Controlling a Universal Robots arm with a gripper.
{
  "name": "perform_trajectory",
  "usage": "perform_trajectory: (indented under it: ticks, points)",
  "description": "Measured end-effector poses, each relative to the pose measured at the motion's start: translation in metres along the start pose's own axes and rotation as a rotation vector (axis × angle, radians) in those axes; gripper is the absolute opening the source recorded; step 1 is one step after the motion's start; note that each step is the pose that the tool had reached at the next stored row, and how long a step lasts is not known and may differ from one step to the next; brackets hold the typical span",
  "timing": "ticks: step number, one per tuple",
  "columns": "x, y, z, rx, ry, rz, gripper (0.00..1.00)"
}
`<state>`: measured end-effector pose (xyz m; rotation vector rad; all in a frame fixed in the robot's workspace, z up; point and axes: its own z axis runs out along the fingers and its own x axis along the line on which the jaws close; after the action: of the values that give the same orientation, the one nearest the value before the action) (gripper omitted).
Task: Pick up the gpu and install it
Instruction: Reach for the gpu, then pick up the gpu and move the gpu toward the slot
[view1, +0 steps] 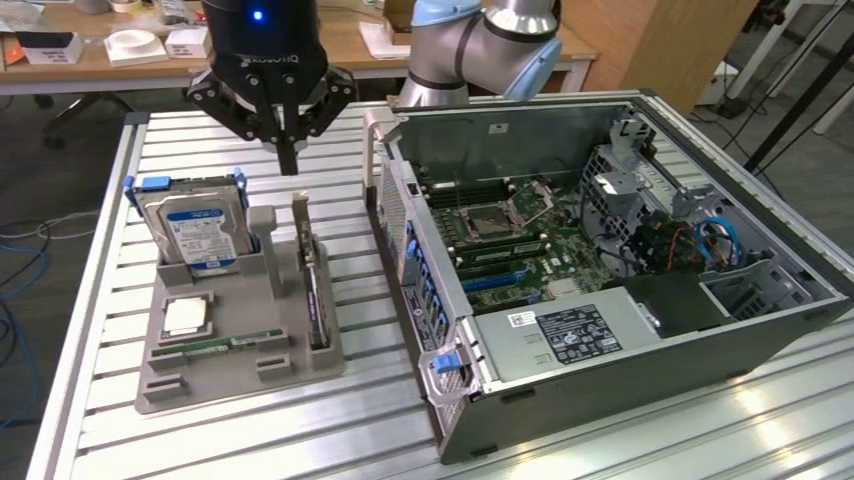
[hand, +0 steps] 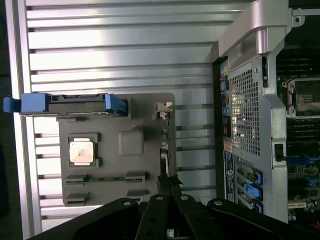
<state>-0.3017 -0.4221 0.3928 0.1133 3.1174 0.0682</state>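
Gpu (view1: 315, 295) upright in tray (view1: 227, 385), closed jaws above

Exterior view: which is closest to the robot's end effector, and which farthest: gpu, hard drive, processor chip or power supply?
From the end effector:
1. gpu, upright in the tray, just below.
2. hard drive, exterior view's left.
3. processor chip, flat on the tray.
4. power supply, inside the case, exterior view's right.
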Motion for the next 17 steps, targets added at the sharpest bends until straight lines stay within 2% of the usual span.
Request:
perform_trajectory:
  ticks: [9,17]
  points:
    - [-0.001,-0.0094,-0.0004,0.0000,0.0000,0.000,0.11]
    - [-0.001,-0.0132,-0.0005,0.0000,0.0000,0.000,0.11]
